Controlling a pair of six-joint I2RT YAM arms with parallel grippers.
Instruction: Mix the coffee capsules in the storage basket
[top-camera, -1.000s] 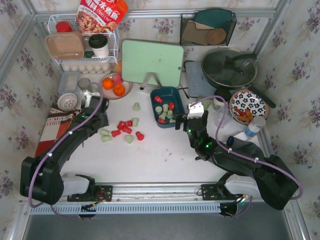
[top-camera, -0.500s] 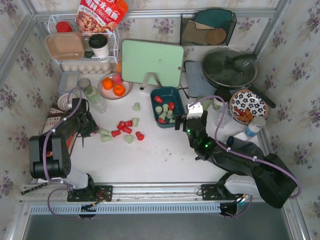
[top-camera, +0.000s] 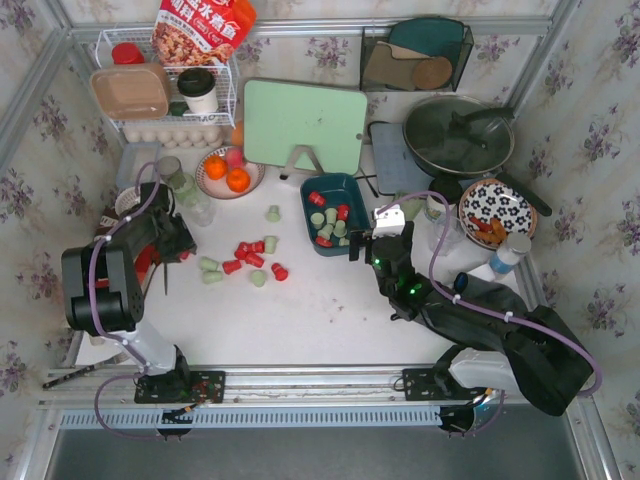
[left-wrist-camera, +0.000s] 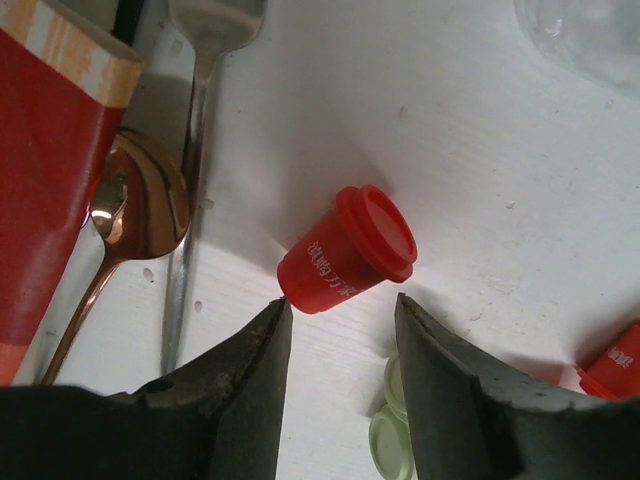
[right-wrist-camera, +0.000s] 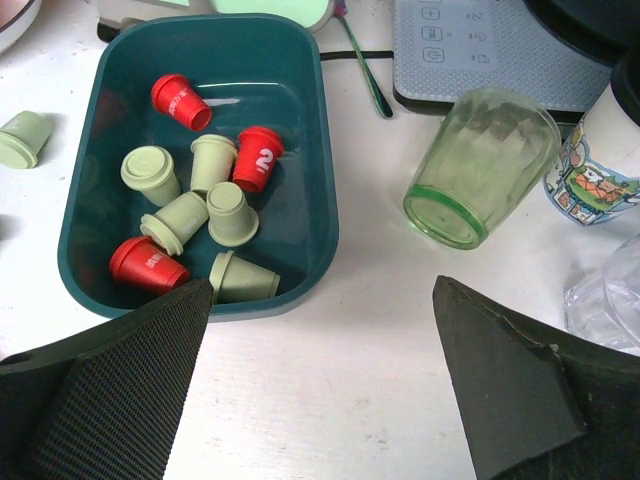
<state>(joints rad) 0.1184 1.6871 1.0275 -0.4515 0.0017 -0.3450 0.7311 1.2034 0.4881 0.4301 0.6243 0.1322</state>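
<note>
The dark teal storage basket (top-camera: 307, 205) (right-wrist-camera: 328, 190) holds several coffee capsules, red ones (right-wrist-camera: 258, 157) and pale green ones (right-wrist-camera: 231, 213). More capsules lie loose on the table (top-camera: 250, 258). My left gripper (top-camera: 180, 248) (left-wrist-camera: 338, 305) is low over the table at the left of that loose group. Its jaws are slightly apart with nothing between them. A red capsule (left-wrist-camera: 348, 250) lies on its side just past the fingertips, its base at the left fingertip. Two pale green capsules (left-wrist-camera: 395, 425) lie under the right finger. My right gripper (top-camera: 375, 243) (right-wrist-camera: 322, 290) stands wide open just right of the basket.
A spoon (left-wrist-camera: 130, 215), a fork (left-wrist-camera: 200, 100) and a red patterned cloth (left-wrist-camera: 50, 170) lie left of the left gripper. A green glass cup (right-wrist-camera: 480, 170) lies on its side right of the basket. A plate of oranges (top-camera: 228, 172), cutting board (top-camera: 305, 125), pan (top-camera: 458, 135) and bowl (top-camera: 495, 212) stand behind.
My left arm has folded back to the left, bringing its gripper away from the plate and down beside the loose capsules. The right arm has not moved.
</note>
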